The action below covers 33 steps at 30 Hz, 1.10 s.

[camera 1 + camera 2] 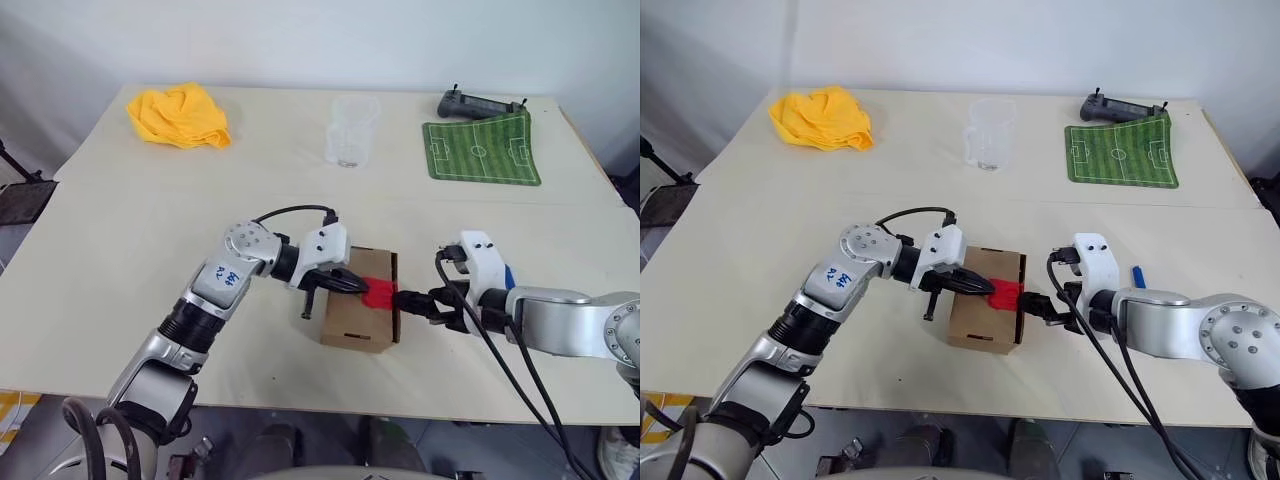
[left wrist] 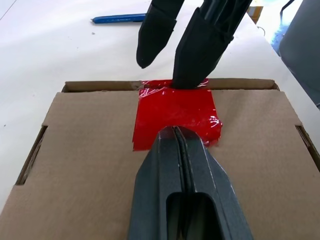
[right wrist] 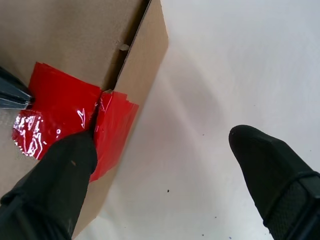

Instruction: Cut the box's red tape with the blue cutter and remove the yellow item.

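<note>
I log: left hand (image 2: pixel 176 131) pressed together, tips resting on the red tape (image 2: pixel 175 112) atop the box (image 1: pixel 362 300); right hand (image 3: pixel 165 150) spread wide, one finger (image 3: pixel 65 165) touching the tape at the box edge.

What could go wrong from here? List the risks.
1. The right gripper is open with one finger on the red tape at the box edge; it may slip off without peeling.
2. The shut left gripper merely presses the lid, so the box could slide or tip.
3. The blue cutter lies unused on the table.
</note>
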Each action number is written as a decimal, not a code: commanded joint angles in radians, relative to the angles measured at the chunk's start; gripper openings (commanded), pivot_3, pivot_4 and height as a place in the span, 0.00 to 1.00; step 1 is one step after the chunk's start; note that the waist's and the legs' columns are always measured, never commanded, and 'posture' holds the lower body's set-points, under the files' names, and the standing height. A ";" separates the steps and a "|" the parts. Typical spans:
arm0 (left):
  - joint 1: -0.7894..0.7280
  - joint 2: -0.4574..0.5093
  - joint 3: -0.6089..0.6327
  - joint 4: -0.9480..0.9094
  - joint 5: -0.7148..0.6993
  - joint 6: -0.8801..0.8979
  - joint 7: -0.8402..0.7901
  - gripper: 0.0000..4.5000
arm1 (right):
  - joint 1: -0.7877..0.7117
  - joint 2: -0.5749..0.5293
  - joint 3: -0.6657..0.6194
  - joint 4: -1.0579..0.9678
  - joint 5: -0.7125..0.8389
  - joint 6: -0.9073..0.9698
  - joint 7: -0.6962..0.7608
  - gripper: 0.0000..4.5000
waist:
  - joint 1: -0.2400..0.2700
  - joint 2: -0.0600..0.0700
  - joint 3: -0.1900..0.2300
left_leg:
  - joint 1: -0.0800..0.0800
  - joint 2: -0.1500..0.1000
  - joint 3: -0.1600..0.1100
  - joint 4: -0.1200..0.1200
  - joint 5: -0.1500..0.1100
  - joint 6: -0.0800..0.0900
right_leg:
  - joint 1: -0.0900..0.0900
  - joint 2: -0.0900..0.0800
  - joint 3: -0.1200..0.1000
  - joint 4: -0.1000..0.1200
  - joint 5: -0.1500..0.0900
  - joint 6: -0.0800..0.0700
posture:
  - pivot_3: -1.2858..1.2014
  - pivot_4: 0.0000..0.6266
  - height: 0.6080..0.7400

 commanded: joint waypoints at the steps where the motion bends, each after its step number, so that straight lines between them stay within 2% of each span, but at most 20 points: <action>1: 0.016 -0.002 -0.032 0.012 0.029 -0.003 -0.003 0.00 | -0.011 -0.009 0.022 0.029 -0.028 0.039 -0.006 1.00 | 0.000 0.000 0.000 | 0.000 0.000 0.000 0.000 0.000 0.000 | 0.000 0.000 0.000 0.000 0.000 0.000 | 0.52 0.24 1.00; 12: 0.033 0.011 -0.044 -0.001 0.032 0.018 -0.002 0.00 | 0.021 -0.084 -0.006 0.073 -0.077 0.122 0.087 1.00 | 0.005 0.000 0.000 | -0.001 0.000 -0.001 0.000 0.000 0.000 | 0.000 -0.001 -0.001 -0.001 0.000 0.000 | 0.52 0.24 1.00; 33: 0.055 0.030 -0.044 -0.035 0.032 0.052 0.003 0.00 | 0.073 -0.043 -0.109 0.129 -0.201 0.129 0.143 1.00 | 0.004 -0.001 -0.002 | -0.001 0.000 -0.001 -0.001 0.000 0.001 | 0.001 -0.002 -0.001 -0.003 0.000 0.000 | 0.52 0.24 1.00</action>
